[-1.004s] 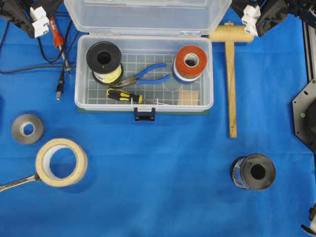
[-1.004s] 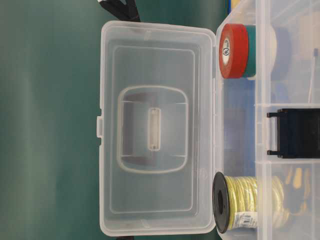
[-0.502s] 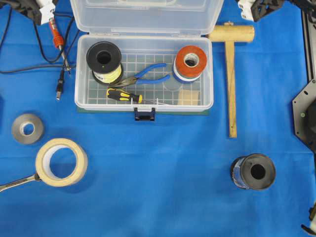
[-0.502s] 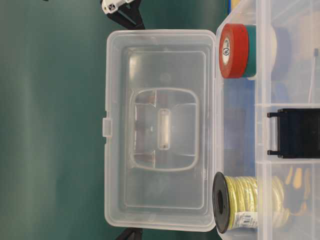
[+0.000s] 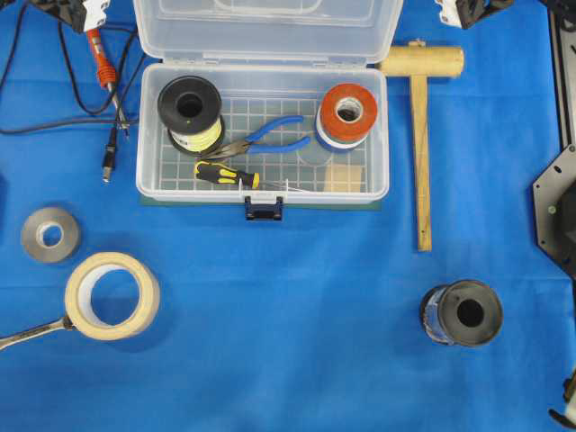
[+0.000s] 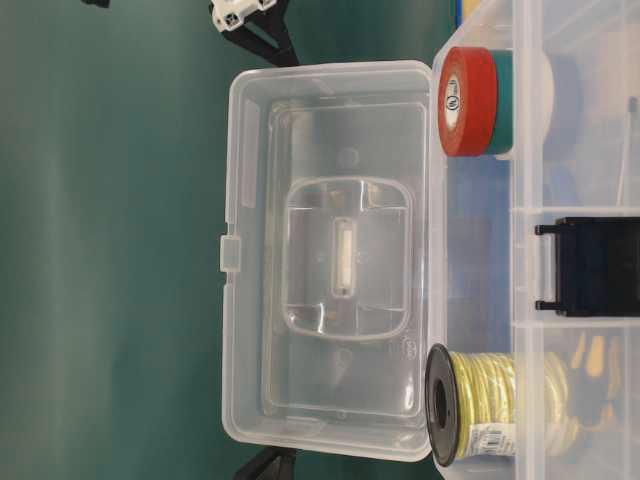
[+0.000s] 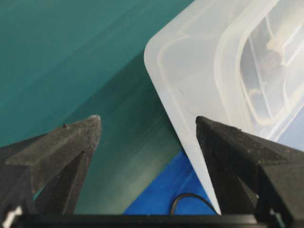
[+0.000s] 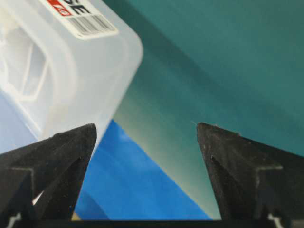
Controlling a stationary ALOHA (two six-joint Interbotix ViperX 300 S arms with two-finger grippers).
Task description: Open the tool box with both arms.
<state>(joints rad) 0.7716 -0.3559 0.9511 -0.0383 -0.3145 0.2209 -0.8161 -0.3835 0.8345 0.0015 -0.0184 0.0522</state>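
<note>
Left gripper (image 7: 148, 124) spread wide, holding nothing; lid corner sits just by its right finger. Right gripper (image 8: 146, 130) likewise spread and empty, lid corner near its left finger. Tool box (image 5: 262, 184) at top centre of the blue cloth (image 5: 297, 342), lid (image 5: 266, 27) raised, contents exposed. Wooden mallet (image 5: 420, 135) lies just right of it, cables (image 5: 103, 99) left. Overhead, both grippers are cut off at the top edge.
</note>
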